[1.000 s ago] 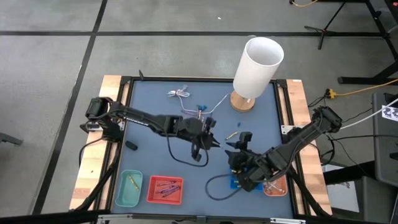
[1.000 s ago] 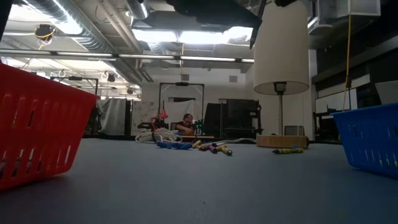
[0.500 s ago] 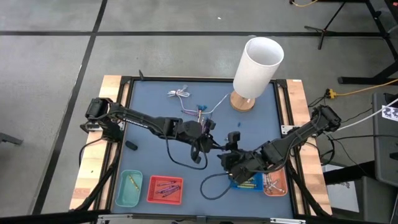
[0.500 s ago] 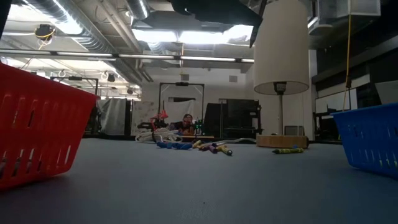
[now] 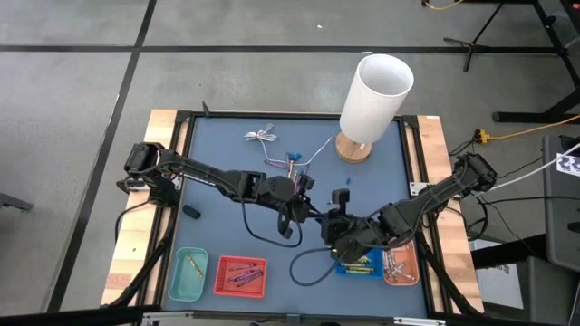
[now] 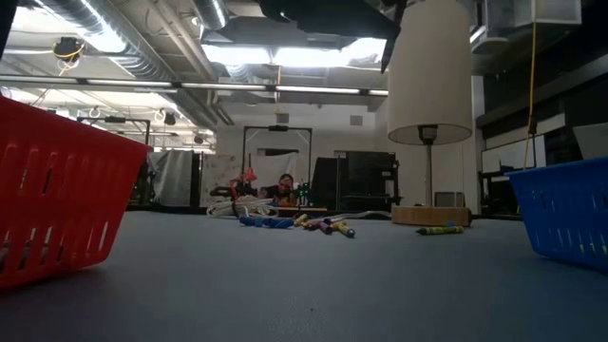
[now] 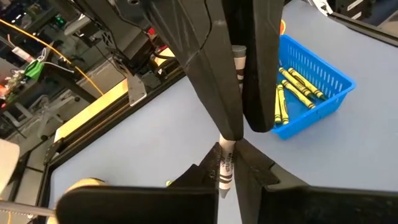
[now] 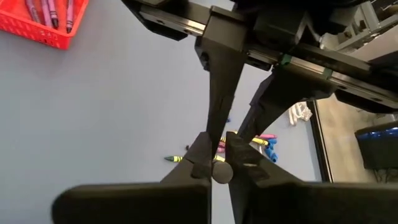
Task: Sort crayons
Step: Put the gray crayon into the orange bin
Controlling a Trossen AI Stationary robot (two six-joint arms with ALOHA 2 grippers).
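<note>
grey-white crayon [image 7: 226,163] — pinched by both grippers [image 5: 319,218] mid-table.

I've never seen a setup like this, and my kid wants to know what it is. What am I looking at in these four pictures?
These are two dark robot arms at a grey-blue table, sorting crayons. One picture looks straight down, one sits at table level, and two come from cameras on the arms' wrists. Over mid-table, the left gripper and the right gripper both pinch one grey-white crayon, probably passing it across. On the table are a blue basket of yellow crayons, a red basket with more, a teal basket, some loose crayons, a white cable and a lamp.
</note>
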